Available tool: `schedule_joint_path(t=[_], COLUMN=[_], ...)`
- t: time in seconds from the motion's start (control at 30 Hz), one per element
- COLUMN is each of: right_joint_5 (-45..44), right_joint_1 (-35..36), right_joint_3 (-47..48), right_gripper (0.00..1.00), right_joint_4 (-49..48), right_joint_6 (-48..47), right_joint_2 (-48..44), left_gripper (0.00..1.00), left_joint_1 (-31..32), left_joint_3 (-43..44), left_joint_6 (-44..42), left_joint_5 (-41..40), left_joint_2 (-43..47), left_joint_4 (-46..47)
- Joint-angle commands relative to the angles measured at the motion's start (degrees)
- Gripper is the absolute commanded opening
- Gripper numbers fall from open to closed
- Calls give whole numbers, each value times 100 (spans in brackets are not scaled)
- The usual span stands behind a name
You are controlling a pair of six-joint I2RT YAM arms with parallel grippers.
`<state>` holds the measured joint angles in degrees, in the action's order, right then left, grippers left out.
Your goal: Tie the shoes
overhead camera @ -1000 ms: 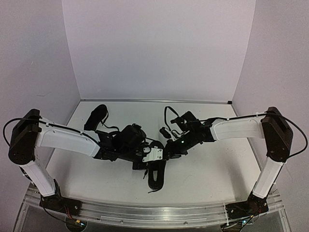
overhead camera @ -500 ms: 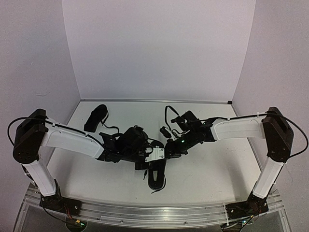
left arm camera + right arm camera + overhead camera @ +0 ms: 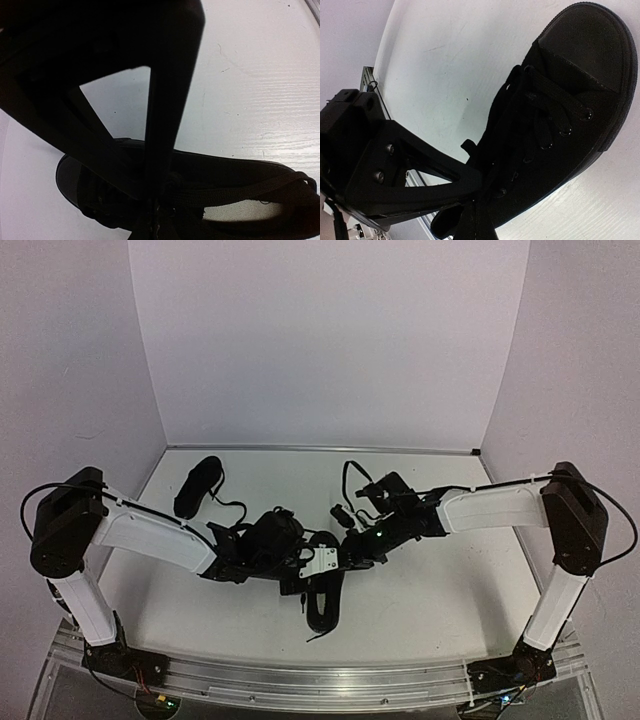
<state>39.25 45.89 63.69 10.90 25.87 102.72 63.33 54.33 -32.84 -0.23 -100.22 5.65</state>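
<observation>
One black shoe (image 3: 322, 602) lies at the table's near centre, heel toward the front edge. It also shows in the left wrist view (image 3: 240, 175) and in the right wrist view (image 3: 570, 100). My left gripper (image 3: 303, 565) sits over its laced top from the left, jaws closed on a black lace (image 3: 240, 192). My right gripper (image 3: 345, 548) comes in from the right, jaws closed on a lace at the shoe's upper eyelets (image 3: 480, 200). The two grippers almost touch above the shoe's opening. The second black shoe (image 3: 198, 484) lies at the back left, its lace trailing toward the left arm.
The white table (image 3: 440, 590) is walled in white at the back and sides. A metal rail (image 3: 320, 680) runs along the front edge, with both arm bases on it. A loose black cable loops above the right wrist (image 3: 350, 475).
My left arm has shifted right, bringing its gripper closer over the near shoe. The right gripper has hardly moved. The shoe stays in place.
</observation>
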Motion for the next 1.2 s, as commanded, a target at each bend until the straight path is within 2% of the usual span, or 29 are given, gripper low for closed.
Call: schedule_joint_path(t=[0.0,0.57,0.8,0.97,1.17], right_joint_5=[312,591,564,564,590], right_joint_1=[-22,-19,-23,-21,-65], right_joint_3=[-99,-259,-263,-252,-316], right_gripper=[0,1,3,6,16], right_joint_4=[-504,-964,-972,-974,-975], right_joint_6=[263,670,697,707,713], right_joint_2=[-102,67,98,105,-13], left_gripper=[0,0,0,0,0], left_joint_1=[-30,-24,-16,-6,-7], left_joint_3=[-265,-1195,-1396,-1425,-1494], left_joint_6=[205,874,948,987,1035], left_joint_5=[3,-341,-154,-17,-5], left_joint_2=[37,-240,-234,-231,-372], left_joint_4=[583,3088,3680,3776,3985])
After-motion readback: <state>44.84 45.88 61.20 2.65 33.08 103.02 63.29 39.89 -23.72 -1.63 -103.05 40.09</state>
